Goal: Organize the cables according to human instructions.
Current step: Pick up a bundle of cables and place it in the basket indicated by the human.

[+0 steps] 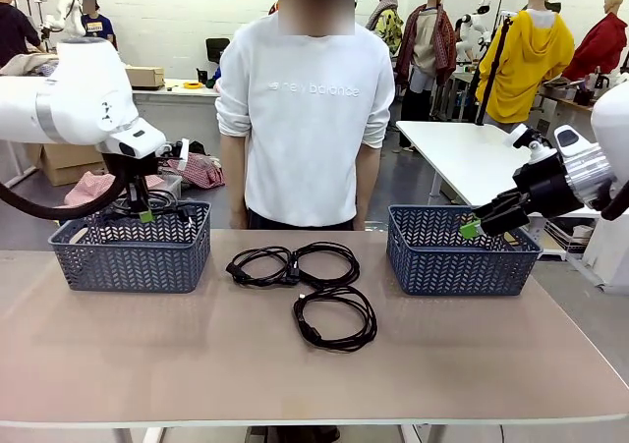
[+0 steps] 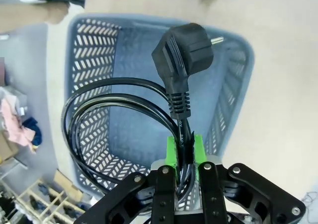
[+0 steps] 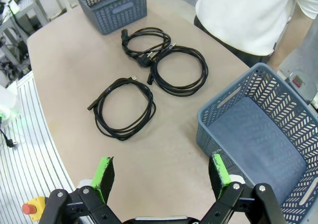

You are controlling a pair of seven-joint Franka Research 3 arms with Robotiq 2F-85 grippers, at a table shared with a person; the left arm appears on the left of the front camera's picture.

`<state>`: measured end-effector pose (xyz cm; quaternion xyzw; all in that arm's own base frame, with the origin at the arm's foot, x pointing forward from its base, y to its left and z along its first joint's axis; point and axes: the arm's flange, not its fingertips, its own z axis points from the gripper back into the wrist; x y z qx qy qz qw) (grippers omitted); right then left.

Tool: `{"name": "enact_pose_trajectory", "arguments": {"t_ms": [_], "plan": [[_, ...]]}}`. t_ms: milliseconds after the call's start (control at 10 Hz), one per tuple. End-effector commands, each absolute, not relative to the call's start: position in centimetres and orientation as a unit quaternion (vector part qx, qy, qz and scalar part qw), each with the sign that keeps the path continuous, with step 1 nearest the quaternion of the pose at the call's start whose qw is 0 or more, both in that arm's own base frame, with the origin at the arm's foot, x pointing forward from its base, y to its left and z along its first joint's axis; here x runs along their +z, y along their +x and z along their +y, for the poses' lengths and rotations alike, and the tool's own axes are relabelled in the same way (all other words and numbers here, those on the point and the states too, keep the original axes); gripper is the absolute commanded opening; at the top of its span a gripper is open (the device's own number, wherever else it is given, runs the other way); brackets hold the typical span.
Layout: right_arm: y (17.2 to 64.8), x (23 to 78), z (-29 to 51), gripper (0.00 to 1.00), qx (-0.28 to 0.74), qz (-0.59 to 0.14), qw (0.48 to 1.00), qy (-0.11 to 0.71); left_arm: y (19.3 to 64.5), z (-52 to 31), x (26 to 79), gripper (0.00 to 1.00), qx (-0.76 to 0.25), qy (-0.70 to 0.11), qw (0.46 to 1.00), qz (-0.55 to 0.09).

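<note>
My left gripper (image 1: pixel 144 215) hangs over the left blue basket (image 1: pixel 128 256), shut on a coiled black cable (image 1: pixel 147 203). In the left wrist view its green pads (image 2: pixel 171 149) pinch the cord just below the black plug (image 2: pixel 184 47), with the loops (image 2: pixel 79 129) hanging over the basket's inside (image 2: pixel 233 85). Three more cable coils lie on the table's middle: two side by side (image 1: pixel 258 264) (image 1: pixel 327 263) and one nearer me (image 1: pixel 336 317). My right gripper (image 1: pixel 472 229) is open and holds nothing above the right blue basket (image 1: pixel 462 261). The person (image 1: pixel 305 119) stands behind the table, arms down.
The right wrist view has the right gripper (image 3: pixel 161 177) wide open over the table beside the right basket (image 3: pixel 233 105), which holds nothing, and the three coils (image 3: pixel 124 107) (image 3: pixel 179 70) (image 3: pixel 146 40) beyond. A white table (image 1: pixel 472 158) stands behind on the right.
</note>
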<state>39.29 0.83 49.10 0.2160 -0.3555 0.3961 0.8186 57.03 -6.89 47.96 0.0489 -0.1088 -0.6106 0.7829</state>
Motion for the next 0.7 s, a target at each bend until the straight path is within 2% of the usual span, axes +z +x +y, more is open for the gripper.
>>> {"name": "enact_pose_trajectory", "arguments": {"t_ms": [0, 600], "plan": [[39.7, 49.1, 0.8, 1.00, 0.403, -0.368, 0.807, 0.224, 58.0, -5.5, 47.7, 0.15, -0.613, 0.061, 0.779, -0.115], [39.7, 49.1, 0.8, 1.00, 0.403, -0.368, 0.807, 0.224, 59.4, -3.3, 45.6, 0.15, -0.588, 0.066, 0.799, -0.107]]}}
